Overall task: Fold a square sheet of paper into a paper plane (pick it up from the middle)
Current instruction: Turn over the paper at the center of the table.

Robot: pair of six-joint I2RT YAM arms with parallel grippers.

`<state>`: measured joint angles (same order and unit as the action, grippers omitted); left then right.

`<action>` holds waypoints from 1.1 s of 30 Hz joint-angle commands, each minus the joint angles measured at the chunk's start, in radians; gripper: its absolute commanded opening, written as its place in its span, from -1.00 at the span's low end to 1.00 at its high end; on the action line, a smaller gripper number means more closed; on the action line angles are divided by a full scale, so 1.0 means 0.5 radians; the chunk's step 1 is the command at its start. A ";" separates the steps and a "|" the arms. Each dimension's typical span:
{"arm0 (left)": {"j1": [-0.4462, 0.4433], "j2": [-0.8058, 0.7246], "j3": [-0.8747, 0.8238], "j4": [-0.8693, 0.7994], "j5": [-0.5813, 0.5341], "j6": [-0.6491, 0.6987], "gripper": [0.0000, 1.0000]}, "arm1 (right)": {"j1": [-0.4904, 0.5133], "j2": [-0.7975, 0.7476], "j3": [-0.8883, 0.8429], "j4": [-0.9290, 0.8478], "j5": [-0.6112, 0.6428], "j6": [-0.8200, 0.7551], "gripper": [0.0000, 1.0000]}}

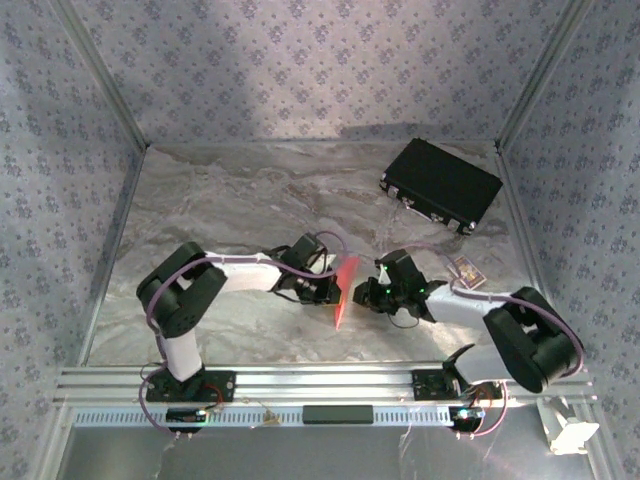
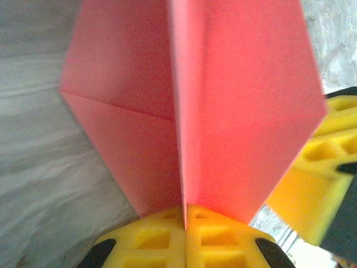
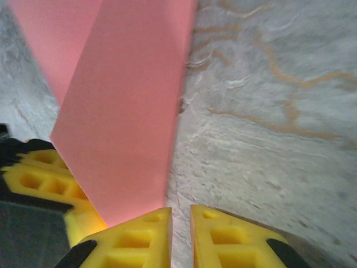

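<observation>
pink paper (image 2: 234,111) in left gripper (image 2: 184,216)

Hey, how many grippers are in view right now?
2. The left gripper is mid-table, shut on the folded pink paper; the right gripper sits just right of it, nothing between its jaws.

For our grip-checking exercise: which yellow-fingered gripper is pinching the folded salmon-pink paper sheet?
The left gripper: its fingers close on the folded salmon-pink paper sheet. The right gripper has parted fingers, paper beside them.

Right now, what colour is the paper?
The paper is salmon pink, clearest in the left wrist view.
</observation>
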<state>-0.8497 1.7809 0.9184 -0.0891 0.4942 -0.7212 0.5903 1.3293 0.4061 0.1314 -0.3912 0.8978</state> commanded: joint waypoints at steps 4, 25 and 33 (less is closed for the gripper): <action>-0.069 -0.250 0.321 -0.808 -0.848 0.154 -0.89 | -0.021 -0.190 0.035 -0.312 0.257 -0.043 -0.63; -0.139 0.018 0.544 -1.223 -1.065 0.162 -0.92 | 0.037 -0.195 0.095 -0.270 0.273 -0.016 -0.60; -0.141 0.035 0.526 -1.190 -1.028 0.139 -0.85 | 0.053 -0.135 0.128 -0.260 0.257 -0.025 -0.59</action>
<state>-0.9127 1.7874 1.1896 -0.6773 -0.0372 -0.6476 0.6090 1.2465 0.4427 0.0139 -0.2653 0.8936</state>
